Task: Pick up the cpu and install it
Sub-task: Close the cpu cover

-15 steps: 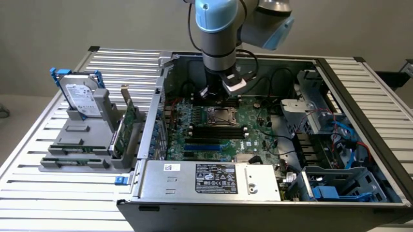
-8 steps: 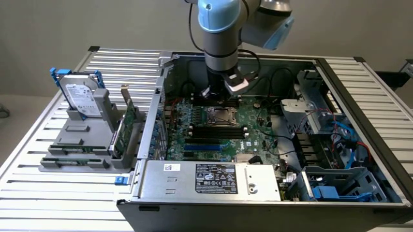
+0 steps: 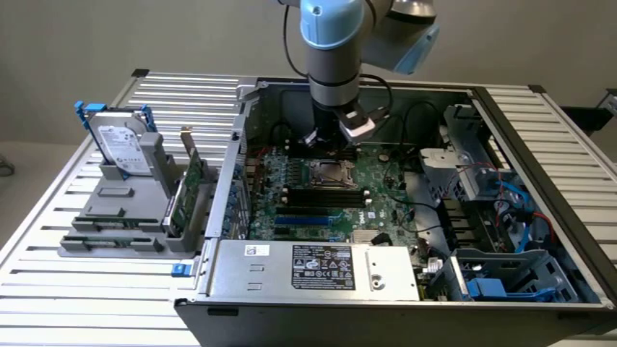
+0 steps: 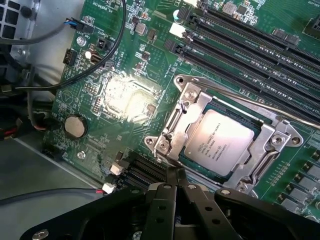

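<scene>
While the arm (image 3: 334,50) reaches straight down into the open computer case (image 3: 540,144) at the exterior view's upper centre, its gripper (image 4: 176,181) hangs clenched and empty just beside the socket frame (image 4: 192,107). One cpu (image 4: 218,137) lies in that one socket, apparently seated. On the grey rack (image 3: 115,217) at the exterior view's left stands one hard drive (image 3: 121,144).
</scene>
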